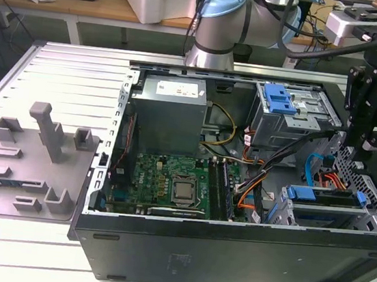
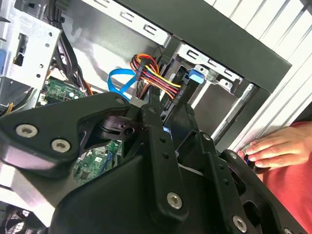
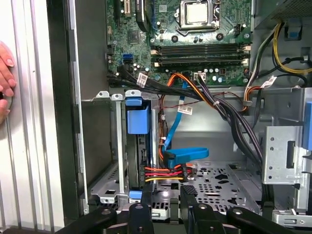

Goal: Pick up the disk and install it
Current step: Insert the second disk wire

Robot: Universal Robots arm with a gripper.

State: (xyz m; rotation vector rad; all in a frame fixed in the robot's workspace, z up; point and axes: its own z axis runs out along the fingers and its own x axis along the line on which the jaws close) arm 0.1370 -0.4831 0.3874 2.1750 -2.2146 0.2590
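Looking at the exterior view, I have the open computer case [image 1: 230, 253] lying on its side on a ribbed grey metal table [image 1: 66, 71], with a grey moulded fixture tray [image 1: 32, 156] resting on the table toward the exterior view's left. Behind the table runs a wooden bench [image 1: 88, 5] with a white box on it, and the arm's pale blue joint [image 1: 222, 7] rises just past the case's far edge.

My gripper [image 1: 367, 146] hangs over the case's end at the exterior view's right, above the perforated case wall. Fingers [image 2: 156, 122] read as narrow and near together in the second wrist view, with nothing between them.

The disk [image 1: 322, 202] sits in the small metal bay at the near corner of the case, its blue rail along the top edge; in the first wrist view it stands upright in that bay [image 3: 137, 146], blue tab on top, with red, yellow and black power wires [image 3: 163, 173] running to it and a blue data cable [image 3: 187, 155] curling just beside.

A person's hand [image 2: 270, 146] rests on the table slats outside the case wall. Motherboard [image 1: 169, 183] and grey power-supply box [image 1: 167, 114] lie inside the case, well apart from the gripper
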